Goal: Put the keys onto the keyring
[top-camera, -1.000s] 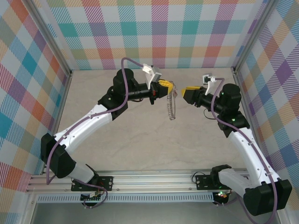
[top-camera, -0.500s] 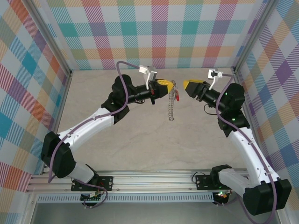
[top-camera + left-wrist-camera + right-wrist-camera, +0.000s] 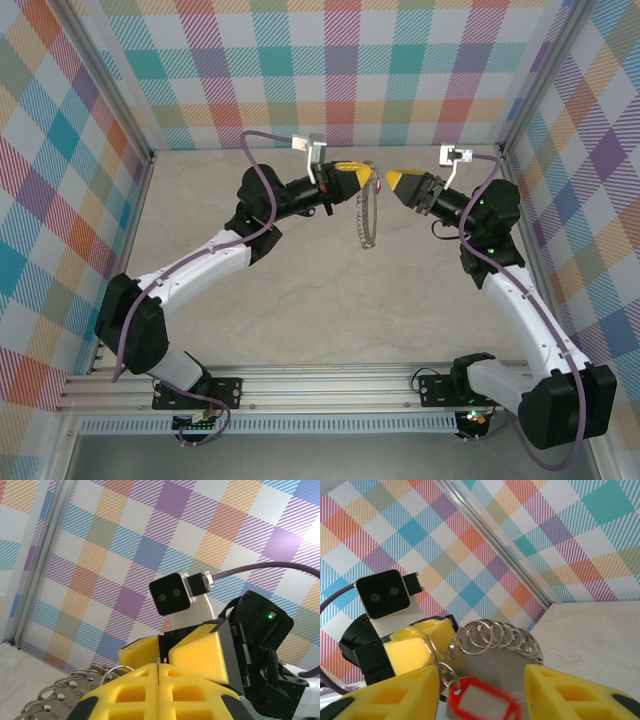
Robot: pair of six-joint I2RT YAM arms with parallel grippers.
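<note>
Our left gripper (image 3: 370, 171), pinched shut, hangs the keyring long-axis downward; its red key (image 3: 482, 700) sits between our right gripper's (image 3: 391, 179) half-parted jaws, apparently not yet clamped.

The keyring (image 3: 366, 218), a silver hoop with small rings along its edge, hangs in mid-air. The red key (image 3: 482, 700), blurred, seems hooked onto it.

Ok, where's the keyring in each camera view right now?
Top external: the keyring hangs at centre, from the left gripper.
Left wrist: bottom left, beside that gripper's own yellow fingers.
Right wrist: centre, rings fanned above the red key.
Shared landmark: the left gripper's yellow fingers, shut on the keyring.
</note>
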